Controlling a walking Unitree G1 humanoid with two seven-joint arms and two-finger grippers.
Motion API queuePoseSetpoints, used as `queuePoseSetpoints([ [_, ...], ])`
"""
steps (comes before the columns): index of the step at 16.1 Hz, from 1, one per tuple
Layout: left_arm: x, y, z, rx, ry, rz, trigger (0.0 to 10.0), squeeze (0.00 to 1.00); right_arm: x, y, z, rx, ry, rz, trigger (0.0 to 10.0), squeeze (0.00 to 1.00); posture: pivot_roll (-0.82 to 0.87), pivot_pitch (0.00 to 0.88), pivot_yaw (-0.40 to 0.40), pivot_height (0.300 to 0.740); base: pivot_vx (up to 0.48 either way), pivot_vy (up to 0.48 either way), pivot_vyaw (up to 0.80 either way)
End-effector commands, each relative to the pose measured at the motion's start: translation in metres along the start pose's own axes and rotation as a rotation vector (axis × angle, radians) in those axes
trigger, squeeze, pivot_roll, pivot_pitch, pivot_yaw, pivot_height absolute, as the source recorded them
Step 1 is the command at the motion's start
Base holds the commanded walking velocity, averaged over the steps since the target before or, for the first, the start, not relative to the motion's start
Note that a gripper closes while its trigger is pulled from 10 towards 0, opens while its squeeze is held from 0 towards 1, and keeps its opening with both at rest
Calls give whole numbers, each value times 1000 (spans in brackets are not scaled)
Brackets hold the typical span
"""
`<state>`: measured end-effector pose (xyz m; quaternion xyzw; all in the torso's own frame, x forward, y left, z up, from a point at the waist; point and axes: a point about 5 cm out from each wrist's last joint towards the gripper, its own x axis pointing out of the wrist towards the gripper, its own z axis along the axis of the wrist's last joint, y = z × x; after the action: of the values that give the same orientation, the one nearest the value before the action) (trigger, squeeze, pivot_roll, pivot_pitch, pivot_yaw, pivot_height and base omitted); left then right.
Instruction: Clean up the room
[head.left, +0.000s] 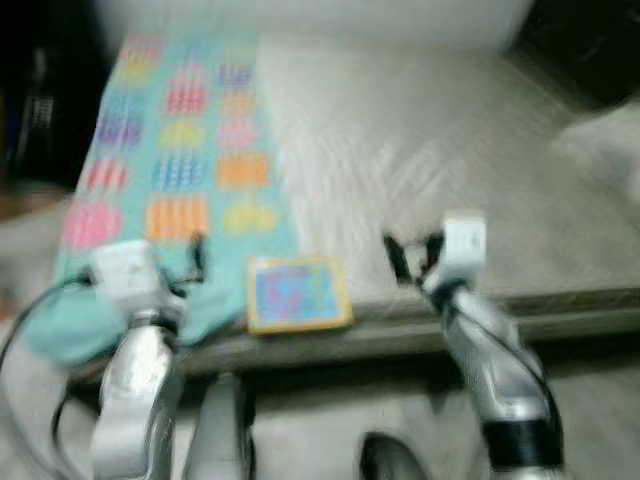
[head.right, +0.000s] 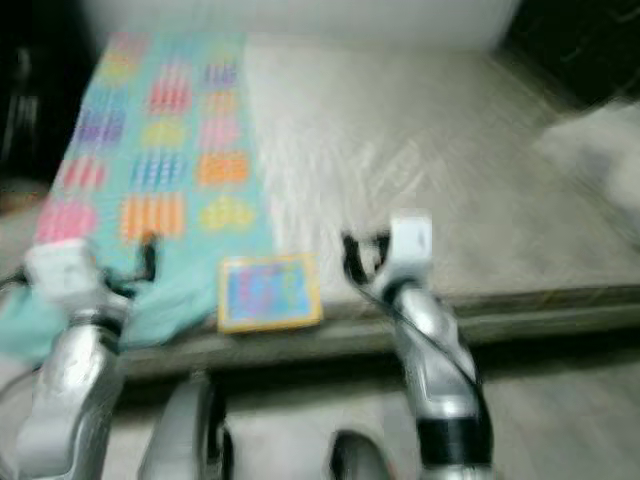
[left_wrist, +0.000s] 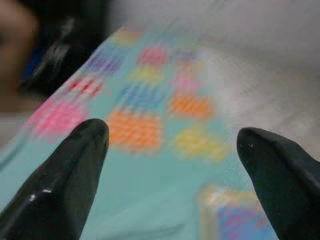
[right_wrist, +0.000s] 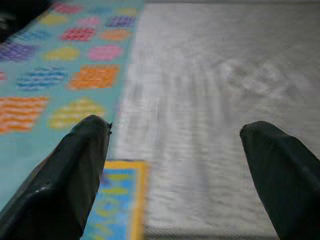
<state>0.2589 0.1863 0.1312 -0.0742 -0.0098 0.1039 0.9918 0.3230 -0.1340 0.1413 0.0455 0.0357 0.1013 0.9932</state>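
Both grippers, left (head.left: 195, 255) and right (head.left: 405, 255), hover spread and empty at the bed (head.left: 420, 150) edge, apparently approaching the yellow-framed book (head.left: 297, 293) to grasp it.

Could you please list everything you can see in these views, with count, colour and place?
Bed: one, pale grey-white cover, straight ahead of the robot.
Blanket: one, teal with coloured patches, along the bed's left side, hanging over the near edge.
Book: one, yellow-bordered with a blue cover, flat at the bed's near edge beside the blanket.
Left gripper: one, black fingers, open, over the blanket.
Right gripper: one, black fingers, open, over the bed near the book.
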Motion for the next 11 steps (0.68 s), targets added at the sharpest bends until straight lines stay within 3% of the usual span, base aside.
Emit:
queuePoseSetpoints([
  [1, 2, -1, 8, -2, -27, -5, 10000, 0, 2, 5, 0, 5, 3, 20, 10000, 0, 49, 134, -66, 609, 0, 0, 0],
  [7, 3, 2, 7, 12, -23, 9, 10000, 0, 1, 7, -4, -1, 8, 49, 10000, 0, 52, 127, -59, 609, 0, 0, 0],
  [11, 4, 5, 6, 9, -15, 36, 10000, 0, 1, 8, -4, -6, 7, 58, 10000, 0, 46, 126, -65, 564, 0, 0, 0],
])
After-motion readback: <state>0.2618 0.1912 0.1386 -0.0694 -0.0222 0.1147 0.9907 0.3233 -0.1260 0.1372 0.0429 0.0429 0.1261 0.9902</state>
